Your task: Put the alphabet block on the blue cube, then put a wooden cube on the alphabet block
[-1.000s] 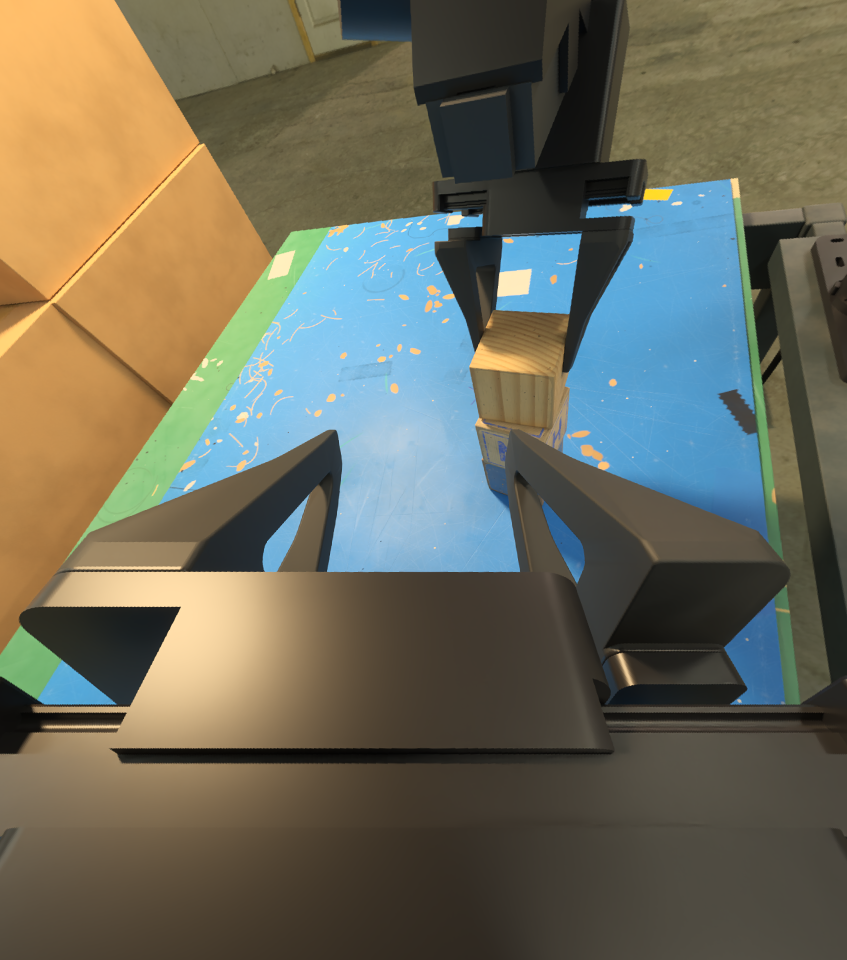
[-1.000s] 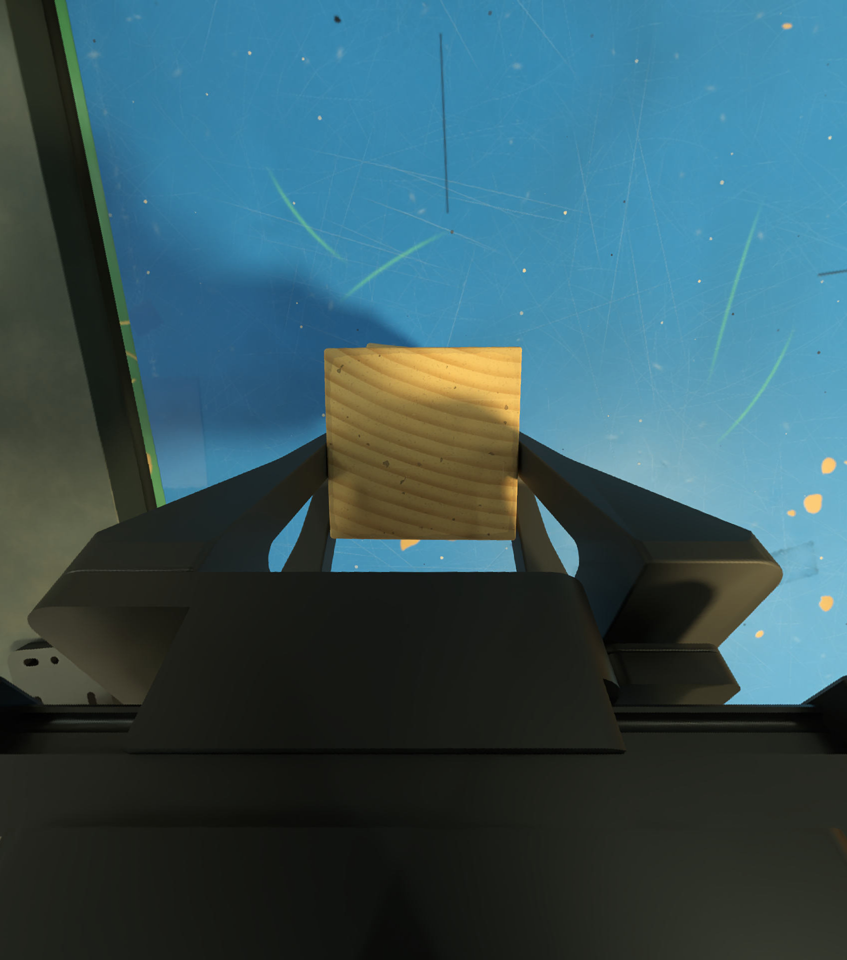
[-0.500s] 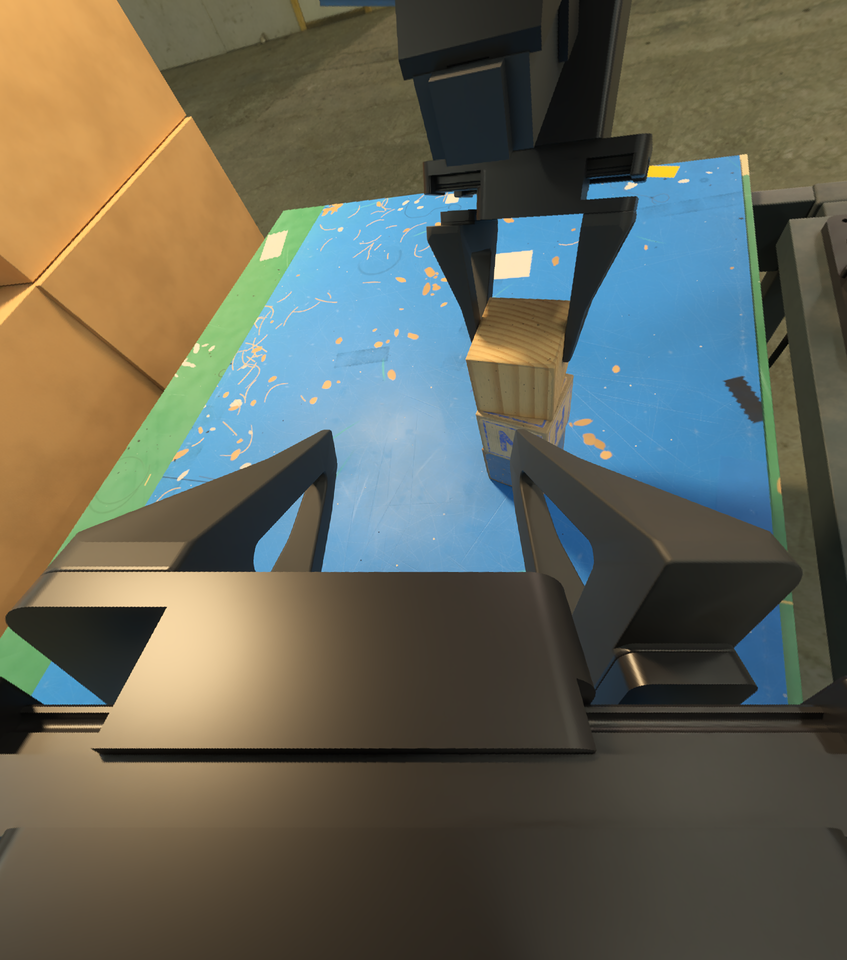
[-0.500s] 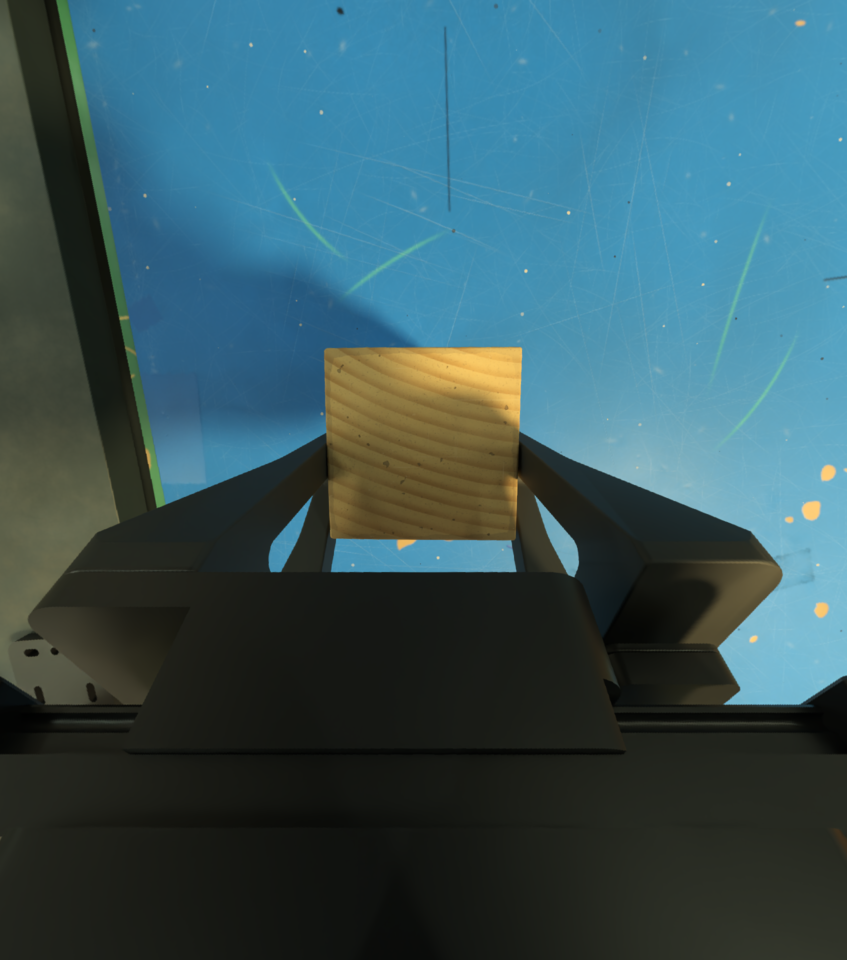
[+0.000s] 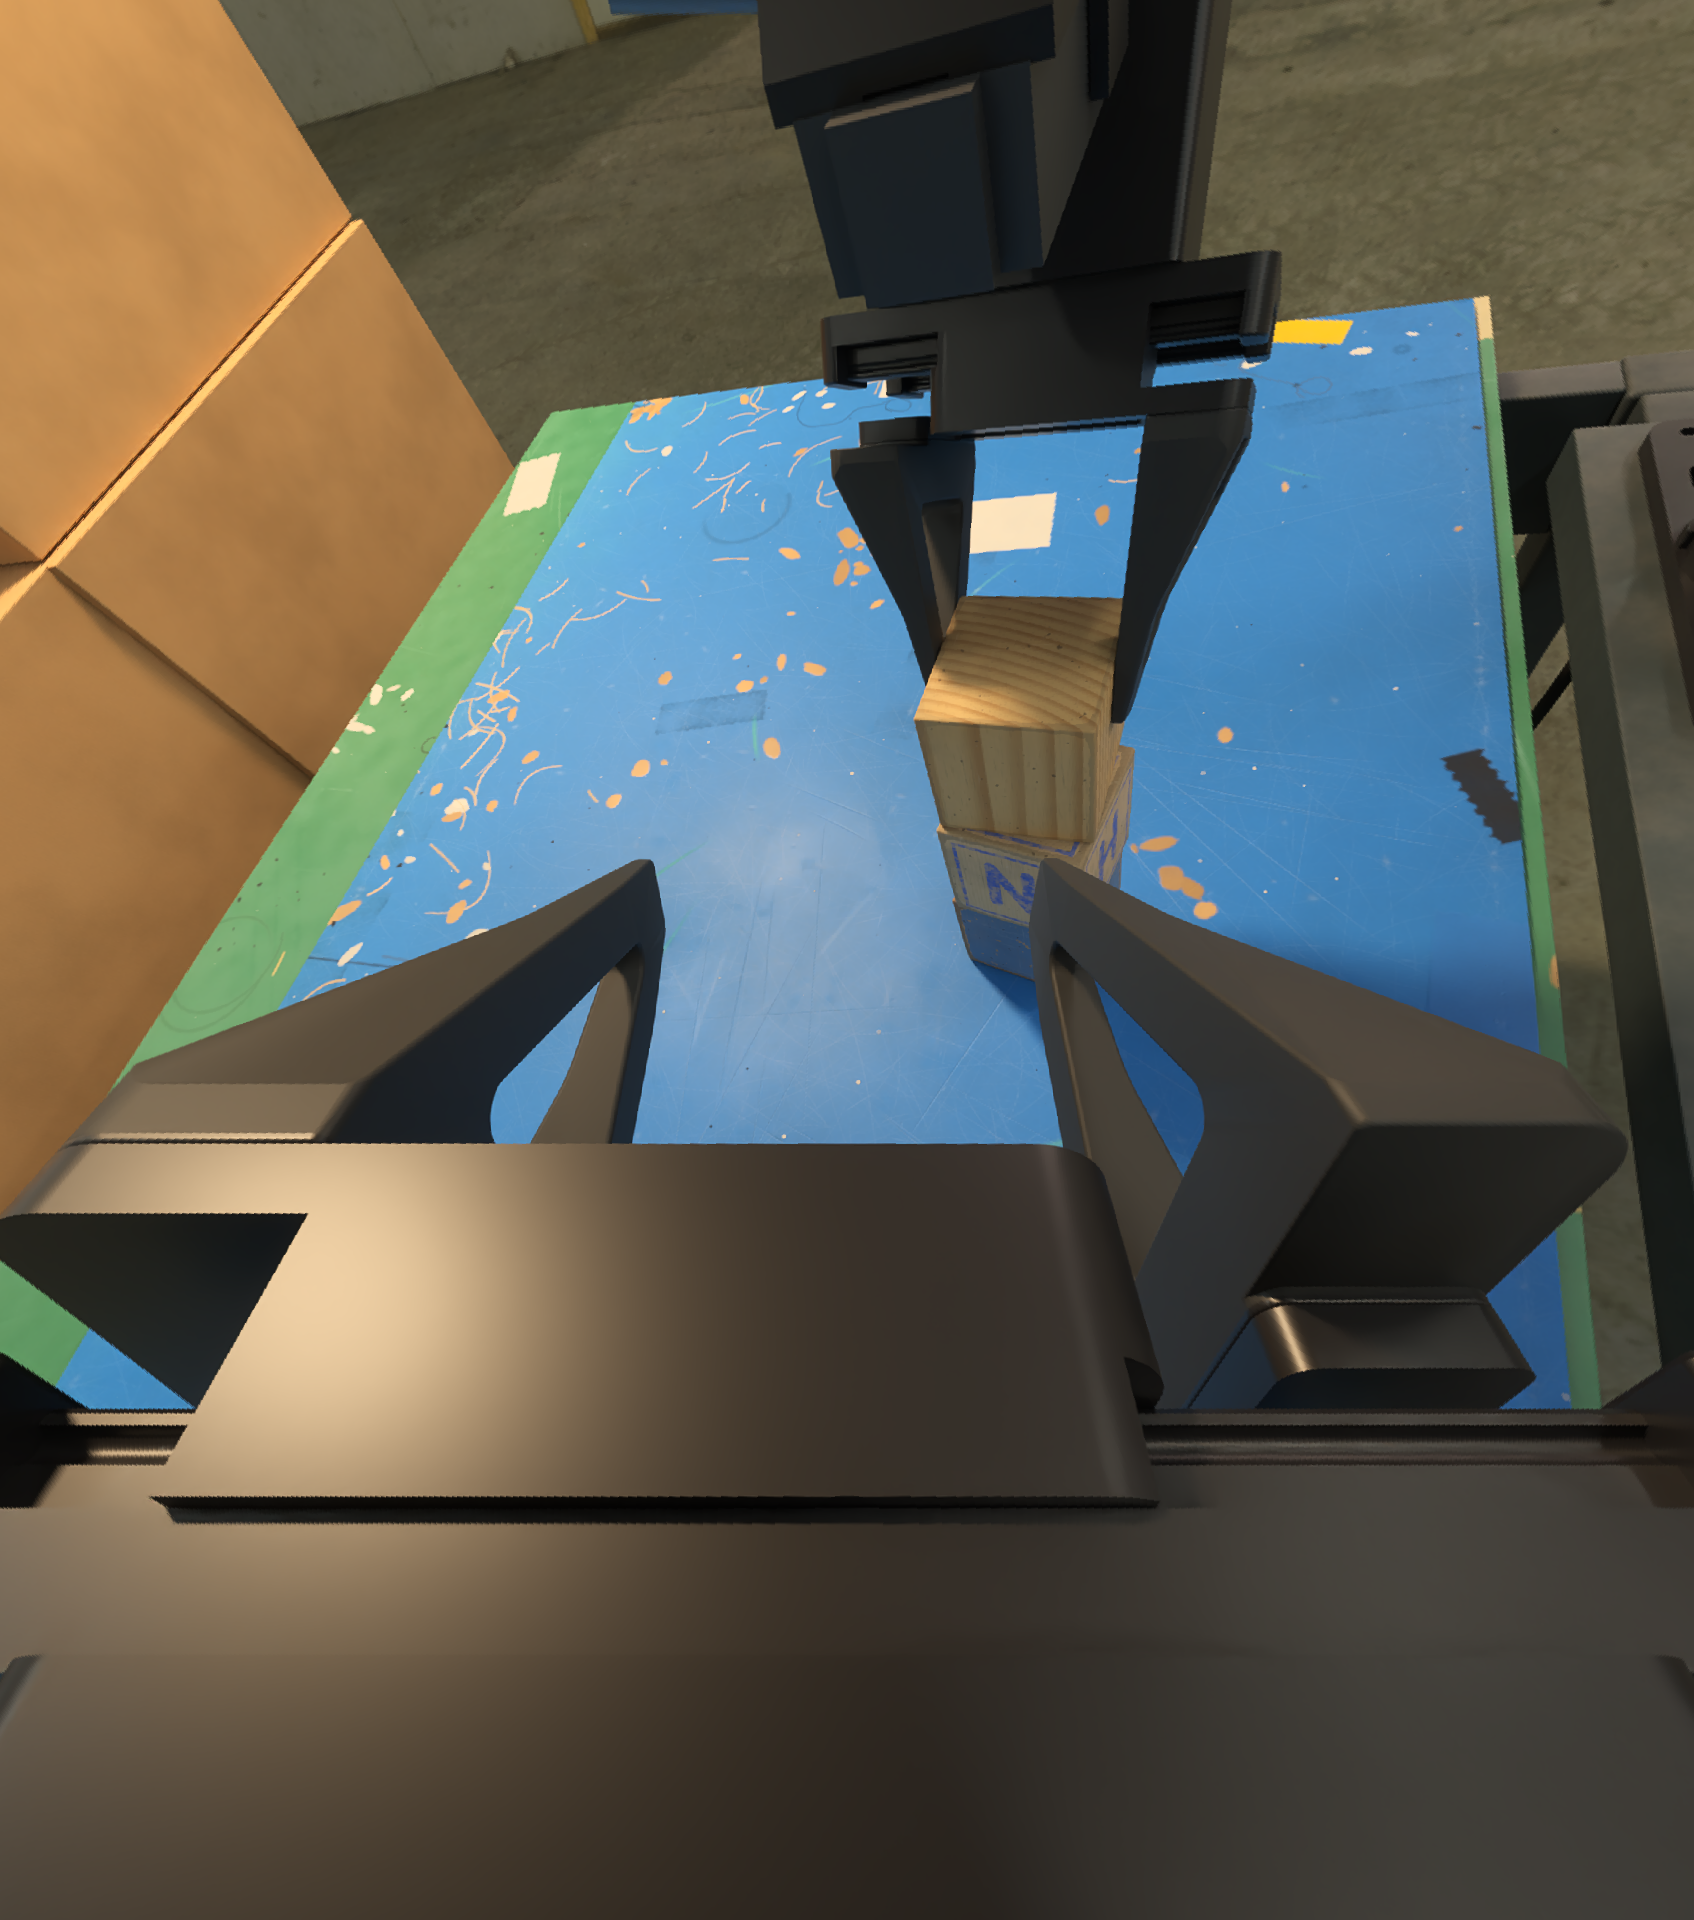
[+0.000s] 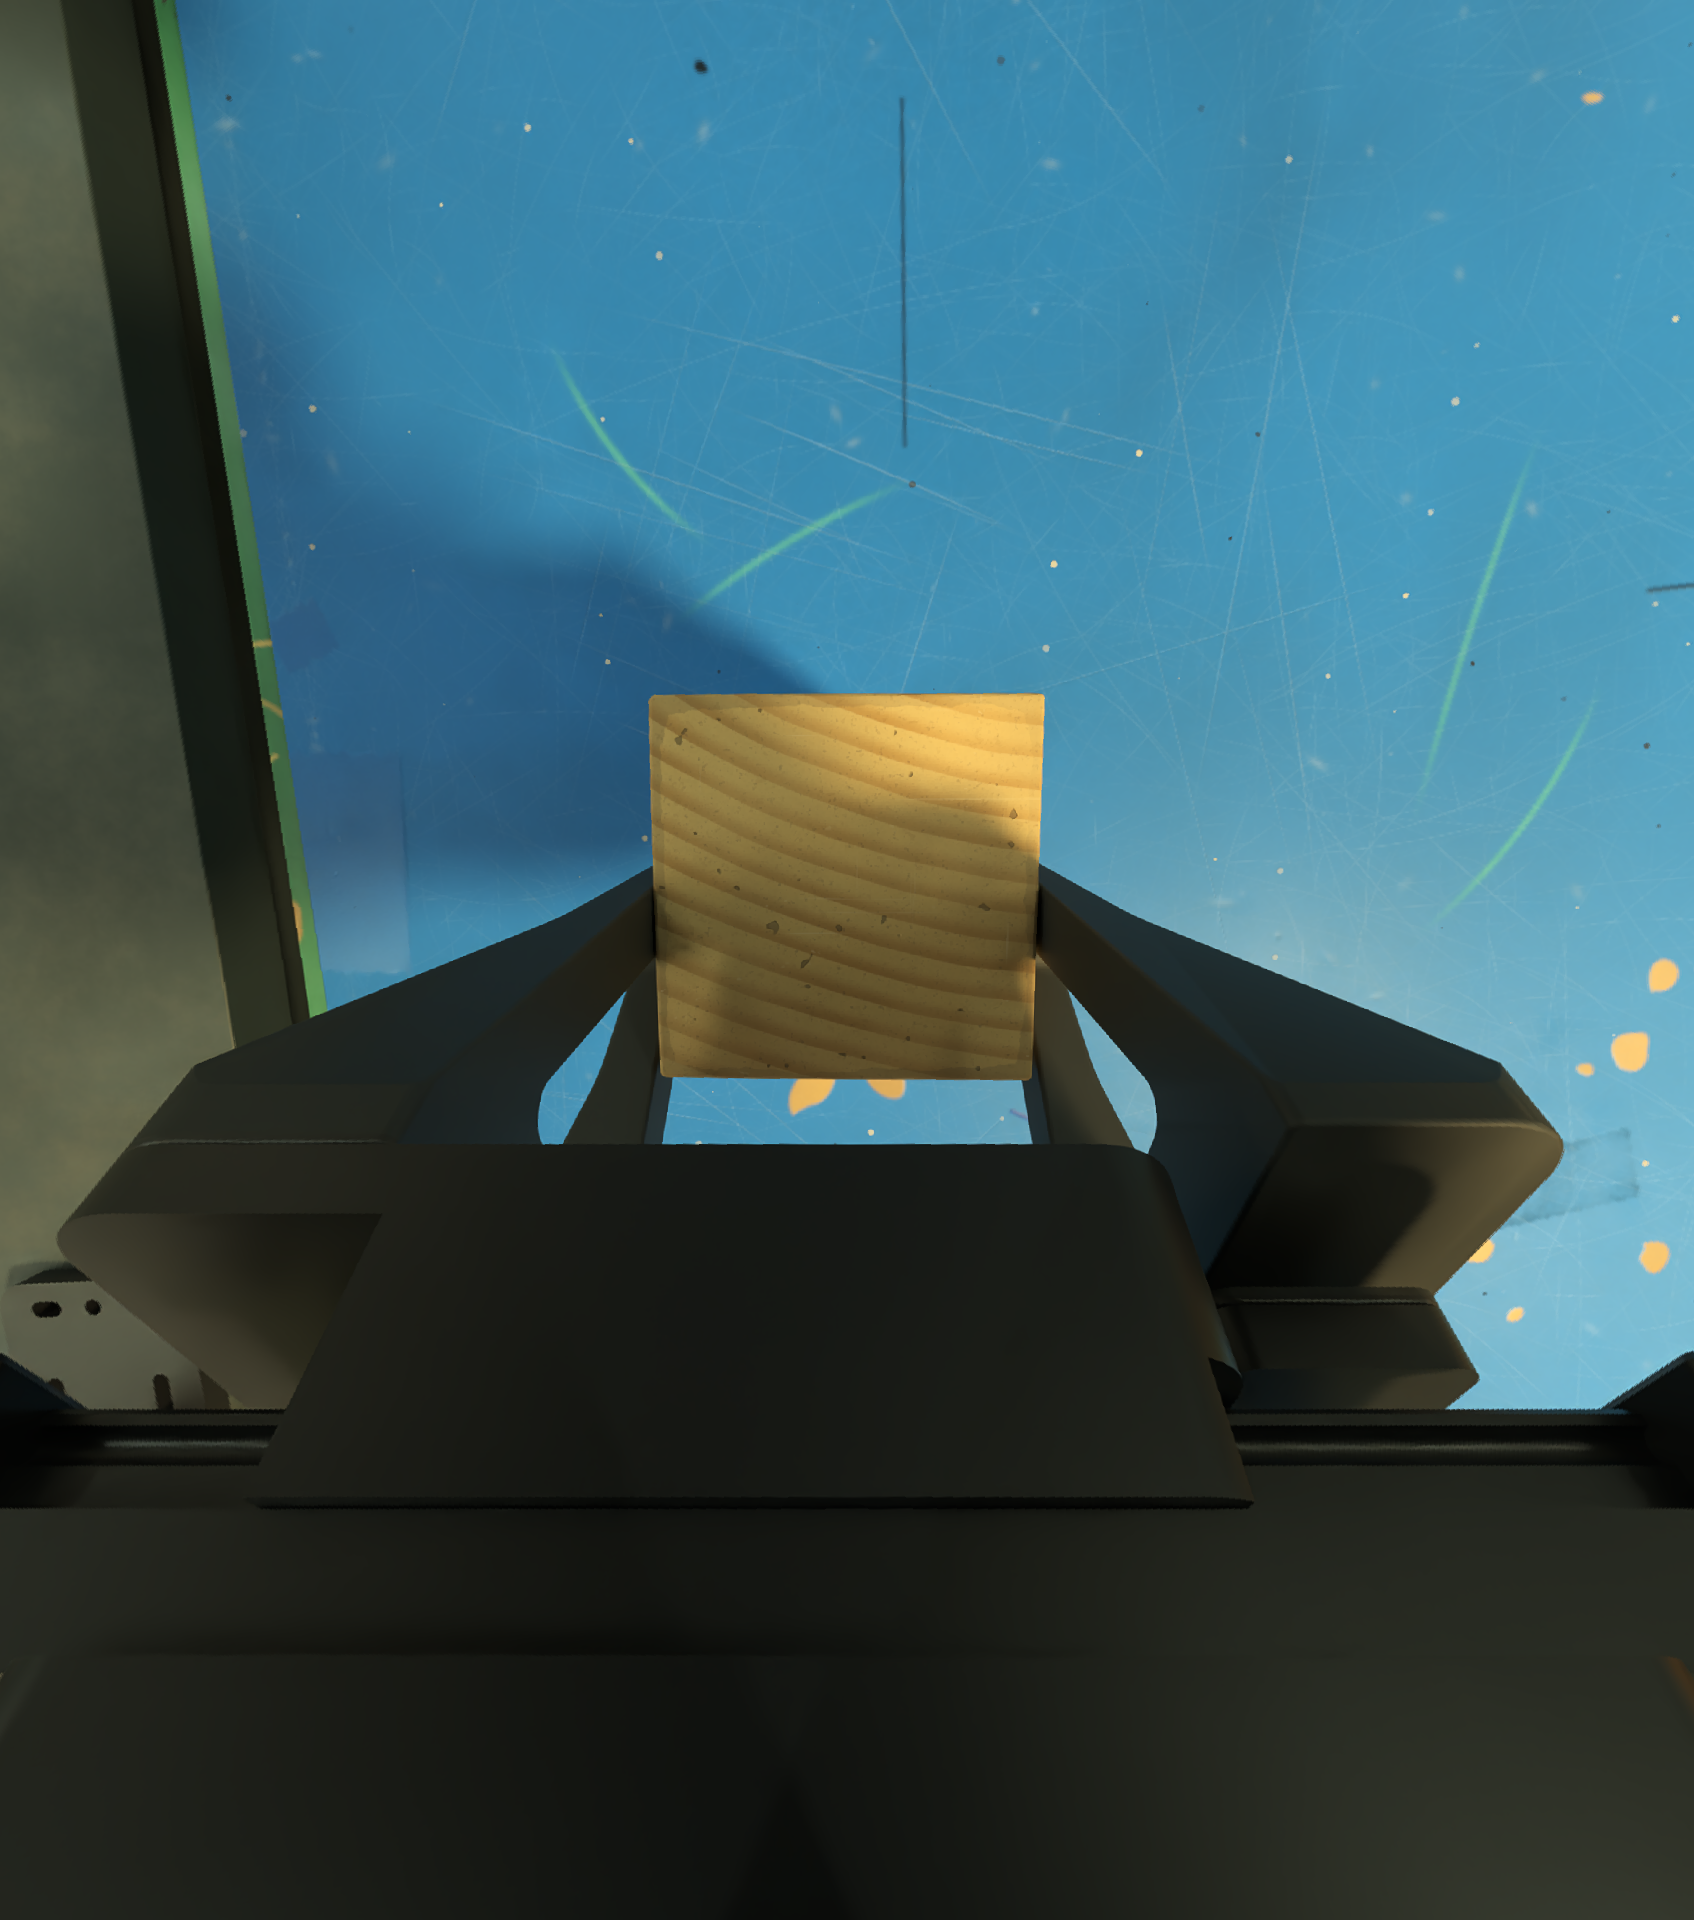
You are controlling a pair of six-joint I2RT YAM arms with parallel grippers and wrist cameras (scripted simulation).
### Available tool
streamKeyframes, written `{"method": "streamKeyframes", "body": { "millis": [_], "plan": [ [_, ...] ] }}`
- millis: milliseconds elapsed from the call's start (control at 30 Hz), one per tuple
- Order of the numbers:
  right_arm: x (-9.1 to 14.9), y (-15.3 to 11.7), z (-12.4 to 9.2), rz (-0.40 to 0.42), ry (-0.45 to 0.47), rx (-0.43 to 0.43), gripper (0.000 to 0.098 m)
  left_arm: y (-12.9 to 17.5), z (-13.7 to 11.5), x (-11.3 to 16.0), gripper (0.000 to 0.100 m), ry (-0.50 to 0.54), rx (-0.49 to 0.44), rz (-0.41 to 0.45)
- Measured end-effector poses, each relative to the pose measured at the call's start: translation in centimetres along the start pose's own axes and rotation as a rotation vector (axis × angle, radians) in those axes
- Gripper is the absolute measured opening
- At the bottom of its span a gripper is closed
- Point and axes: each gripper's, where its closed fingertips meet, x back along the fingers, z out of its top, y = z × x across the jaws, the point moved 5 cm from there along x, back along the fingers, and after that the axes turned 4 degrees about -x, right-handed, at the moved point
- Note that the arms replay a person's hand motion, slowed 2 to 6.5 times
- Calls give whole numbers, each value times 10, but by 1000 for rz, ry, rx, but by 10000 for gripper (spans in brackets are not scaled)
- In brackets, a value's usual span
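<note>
Blue table; wooden cube square, upright, right gripper clamping.

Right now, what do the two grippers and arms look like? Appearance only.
Both match: the left gripper and the right gripper are matte dark grey to black. Each has two tapered, wedge-shaped fingers with a rounded cut-out near the base, sliding on a grooved rail under a flat cover plate. The arm link above the right gripper is boxy with dark blue panels. No cables or markings show.
</note>
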Motion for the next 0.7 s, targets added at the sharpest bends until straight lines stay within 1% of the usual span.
{"method": "streamKeyframes", "body": {
  "millis": [200, 500, 700],
  "plan": [
    [0, -1, 0, 7, 3, 1, 514, 4, 2, -4, 611, -4, -7, -15],
    [0, -1, 0, -7, 8, 9, 513, 6, -1, -10, 655, -54, -13, -16],
    [-4, -1, -3, -9, 9, 8, 614, 9, -8, -14, 667, -104, 11, -55]
  ]
}}
